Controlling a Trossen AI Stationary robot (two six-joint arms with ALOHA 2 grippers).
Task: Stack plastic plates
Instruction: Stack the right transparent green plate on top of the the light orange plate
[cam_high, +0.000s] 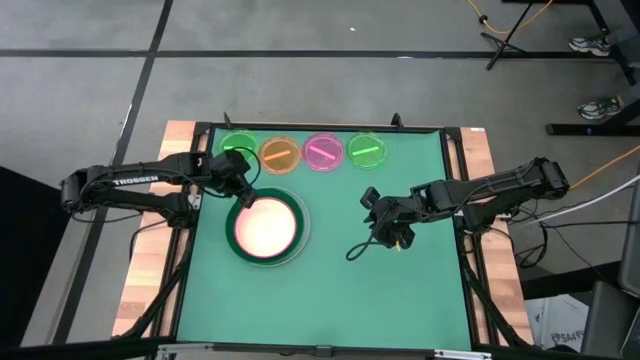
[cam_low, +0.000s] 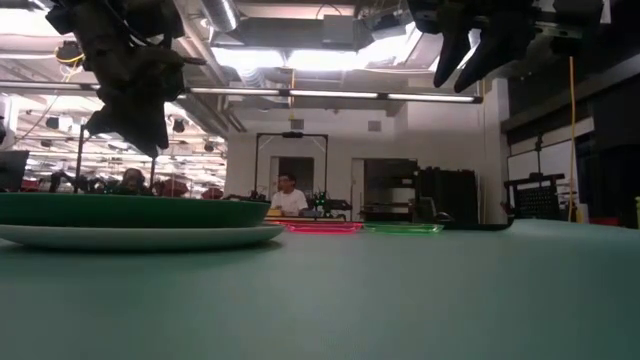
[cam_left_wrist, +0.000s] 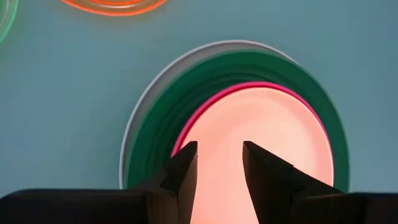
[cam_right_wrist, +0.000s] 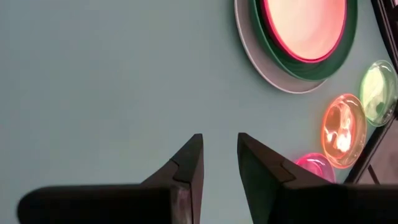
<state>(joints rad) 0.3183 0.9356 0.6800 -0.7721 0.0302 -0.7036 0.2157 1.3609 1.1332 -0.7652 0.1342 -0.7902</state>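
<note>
You have the bigger half of the stack built. On the green table mat (cam_high: 400, 280), the large white plastic plate (cam_high: 300, 246) sits at the bottom, the large dark green plate (cam_high: 238, 212) on it, the medium magenta plate (cam_left_wrist: 205, 107) on that as a thin rim, and the pale cream plate (cam_high: 267, 227) on top. From the low view the pile lies flat and fairly well centred, the white rim showing more to one side.

Your left gripper (cam_high: 243, 188) hangs above the far-left edge of the stack, fingers apart by a narrow gap and holding nothing. Your right gripper (cam_high: 385, 222) hovers over bare mat to the right of the stack, well apart from any plate, fingers likewise apart and empty.

What is left, as I judge it, is the row of four small translucent plates along the far edge: the left green one (cam_high: 238, 147), the orange one (cam_high: 281, 153), the pink one (cam_high: 323, 153) and the right green one (cam_high: 367, 151). None has been lifted yet. They lie just beside each other, so you will want a clean grip on one rim without nudging its neighbour.
</note>
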